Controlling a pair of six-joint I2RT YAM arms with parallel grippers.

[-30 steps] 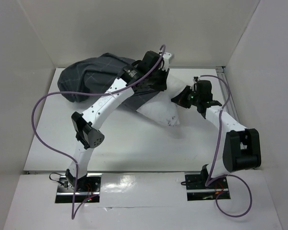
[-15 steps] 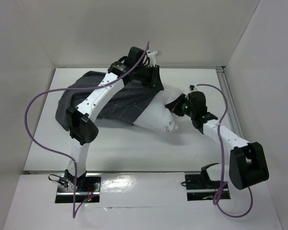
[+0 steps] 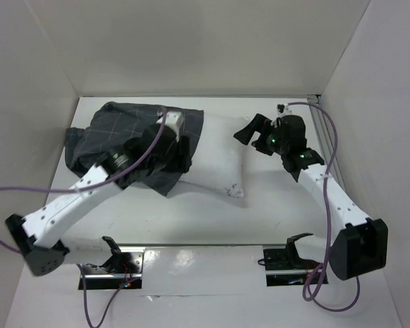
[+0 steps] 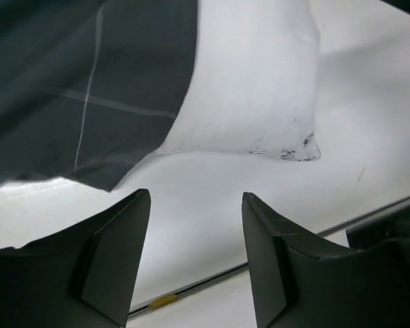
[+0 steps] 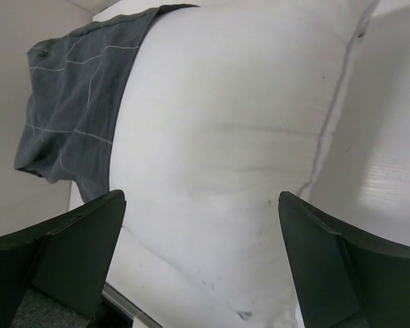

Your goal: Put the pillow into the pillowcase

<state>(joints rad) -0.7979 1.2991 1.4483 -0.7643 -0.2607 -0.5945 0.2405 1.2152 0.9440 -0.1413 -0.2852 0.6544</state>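
Observation:
The white pillow [image 3: 219,154] lies flat on the table, its left part inside the dark grey checked pillowcase [image 3: 102,133]. My left gripper [image 3: 180,158] hovers over the pillowcase's open hem. In the left wrist view this gripper [image 4: 196,195] is open and empty, above bare table, with the pillowcase [image 4: 89,82] and the pillow [image 4: 253,82] beyond its tips. My right gripper [image 3: 248,131] stands off the pillow's right end. In the right wrist view it [image 5: 201,198] is wide open over the pillow [image 5: 232,137], with the pillowcase [image 5: 82,102] further off.
White walls close in the table [image 3: 191,219] at the back and on both sides. The table's near edge [image 4: 191,283] shows just under the left fingers. A purple cable [image 3: 321,130] loops from the right wrist.
Both grippers have opened and let go. The pillow and pillowcase have dropped flat onto the table. The left arm has swung down to the near left; the right gripper has drawn back.

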